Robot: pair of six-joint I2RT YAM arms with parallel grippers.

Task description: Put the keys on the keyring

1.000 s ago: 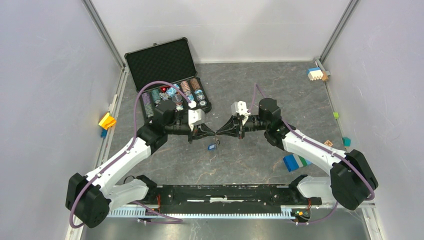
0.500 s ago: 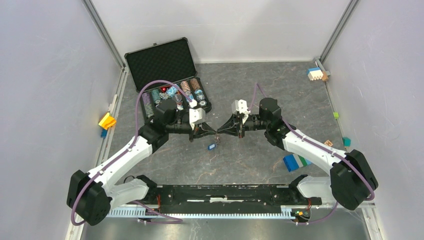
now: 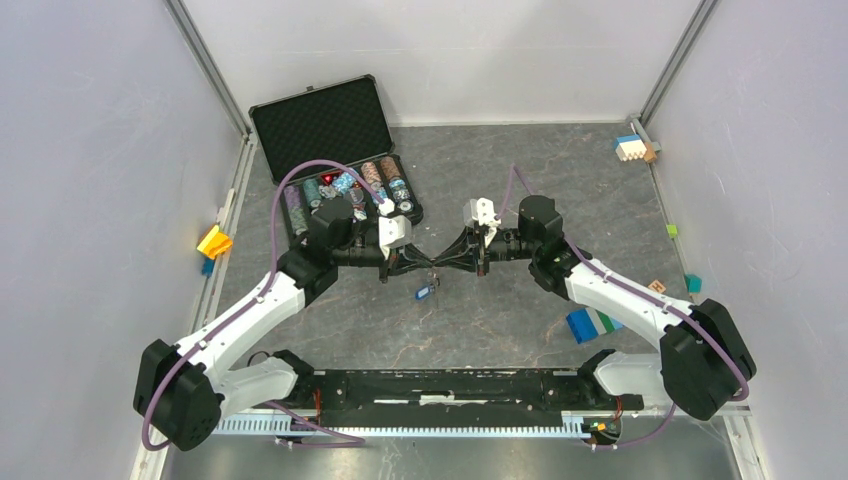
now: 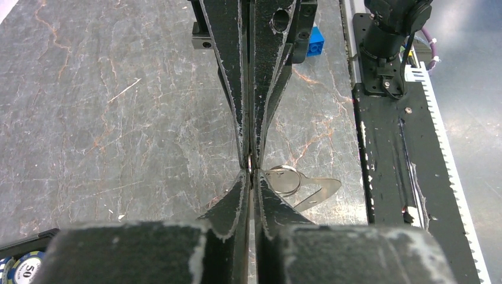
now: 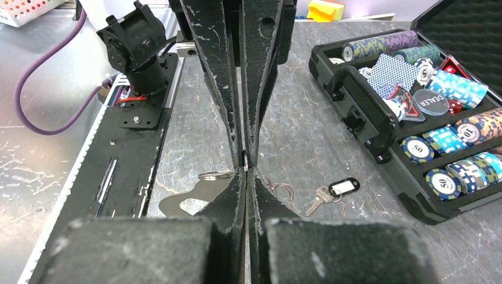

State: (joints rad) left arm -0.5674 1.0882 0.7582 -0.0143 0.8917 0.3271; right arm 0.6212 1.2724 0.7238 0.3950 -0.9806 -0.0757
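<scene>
My left gripper (image 3: pixel 428 265) and right gripper (image 3: pixel 437 264) meet tip to tip above the table's middle, both shut. In the left wrist view my gripper (image 4: pixel 251 173) pinches the edge of a steel keyring (image 4: pixel 285 179) that carries a flat metal plate (image 4: pixel 320 189). In the right wrist view my gripper (image 5: pixel 244 170) pinches the same keyring (image 5: pixel 215 175) from the other side. A key with a black-and-white tag (image 5: pixel 331 192) lies on the table, and small rings hang from the held keyring. A small blue tag (image 3: pixel 425 293) shows just below the tips.
An open black case (image 3: pixel 300 125) of poker chips (image 5: pixel 441 181) stands behind the left gripper. Blue-and-white blocks (image 3: pixel 590 323) lie by the right arm. Small coloured blocks (image 3: pixel 632 148) sit in the far right corner. A yellow piece (image 3: pixel 213 241) lies by the left wall.
The two grippers still touch at their tips. The left arm shifted slightly up and right. The blue tag moved a little with them.
</scene>
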